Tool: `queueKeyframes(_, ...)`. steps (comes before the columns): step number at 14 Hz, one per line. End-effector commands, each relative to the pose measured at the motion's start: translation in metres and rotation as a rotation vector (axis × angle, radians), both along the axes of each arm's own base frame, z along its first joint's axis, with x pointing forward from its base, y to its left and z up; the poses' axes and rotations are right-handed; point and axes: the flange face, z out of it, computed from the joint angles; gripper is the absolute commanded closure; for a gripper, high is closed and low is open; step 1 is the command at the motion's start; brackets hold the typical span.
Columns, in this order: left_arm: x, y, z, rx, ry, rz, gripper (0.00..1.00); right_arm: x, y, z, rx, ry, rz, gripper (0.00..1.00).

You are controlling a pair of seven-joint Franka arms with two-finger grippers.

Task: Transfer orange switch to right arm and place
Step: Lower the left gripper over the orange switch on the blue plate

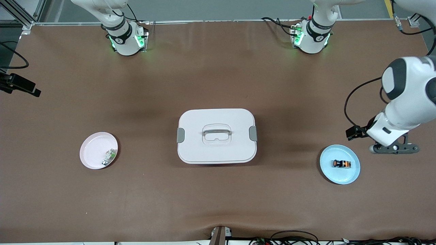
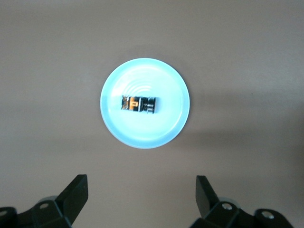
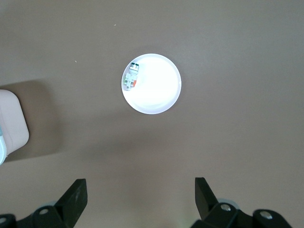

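The orange switch is a tiny black part with an orange cap. It lies on its side on a light blue plate toward the left arm's end of the table. In the left wrist view the switch lies at the middle of the plate. My left gripper is open and empty, in the air beside the blue plate; its wrist view shows bare table between the fingers. My right gripper is open and empty, high above the table, and shows at the left edge of the front view.
A white lidded box with a handle and grey clips stands at the table's middle; its corner shows in the right wrist view. A pink plate toward the right arm's end holds a small white-and-green part, also seen in the right wrist view.
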Motion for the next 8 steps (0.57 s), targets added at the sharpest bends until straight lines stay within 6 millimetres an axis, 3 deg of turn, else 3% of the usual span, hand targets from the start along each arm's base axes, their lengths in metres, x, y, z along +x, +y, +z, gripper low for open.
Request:
queueKeyframes(1,0.011,0.0,-0.036,0.008,-0.018,-0.031,0.0,0.003,-0.001,0.004,-0.012,0.001,0.0,0.0)
queueKeyframes(8,0.026,0.016,-0.113,-0.004,-0.03,-0.022,0.0,0.003,-0.001,0.004,-0.012,0.001,0.0,0.0)
